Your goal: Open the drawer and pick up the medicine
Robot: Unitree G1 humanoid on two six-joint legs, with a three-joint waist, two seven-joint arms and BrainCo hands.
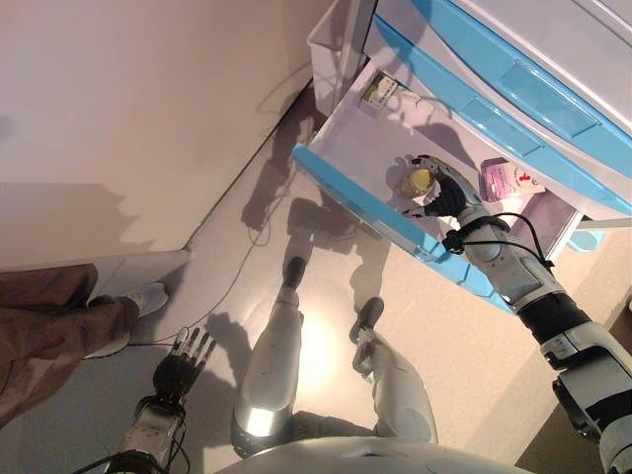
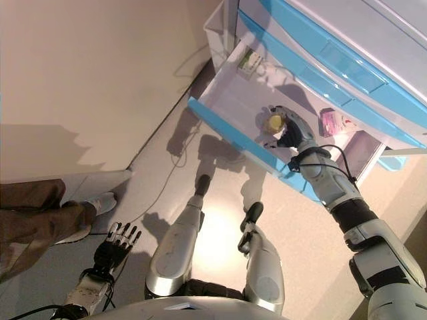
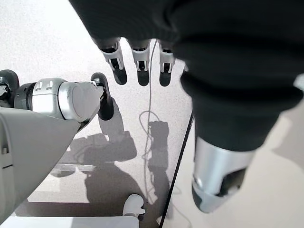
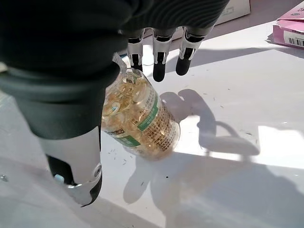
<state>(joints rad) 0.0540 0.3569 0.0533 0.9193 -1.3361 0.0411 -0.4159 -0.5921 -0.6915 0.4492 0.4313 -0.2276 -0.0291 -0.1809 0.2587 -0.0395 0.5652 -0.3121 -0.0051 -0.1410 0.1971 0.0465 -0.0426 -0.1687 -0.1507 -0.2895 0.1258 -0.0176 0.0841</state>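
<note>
A lower drawer (image 1: 360, 209) of a white cabinet with blue fronts stands pulled out. My right hand (image 1: 447, 196) reaches into it from above, fingers and thumb open round a clear medicine bottle (image 1: 417, 181) full of yellow capsules. In the right wrist view the bottle (image 4: 137, 118) with its green label sits between my thumb (image 4: 76, 161) and fingers (image 4: 159, 61), above its own shadow on the white drawer floor. My left hand (image 1: 183, 367) hangs low at the lower left, fingers straight and holding nothing.
A pink box (image 1: 509, 180) lies in the drawer beside my right hand, and a small pale box (image 1: 377, 91) lies at its far end. Shut blue drawers (image 1: 513, 79) rise above. A person's leg (image 1: 54, 321) and white shoe (image 1: 146, 296) stand at the left by the wall.
</note>
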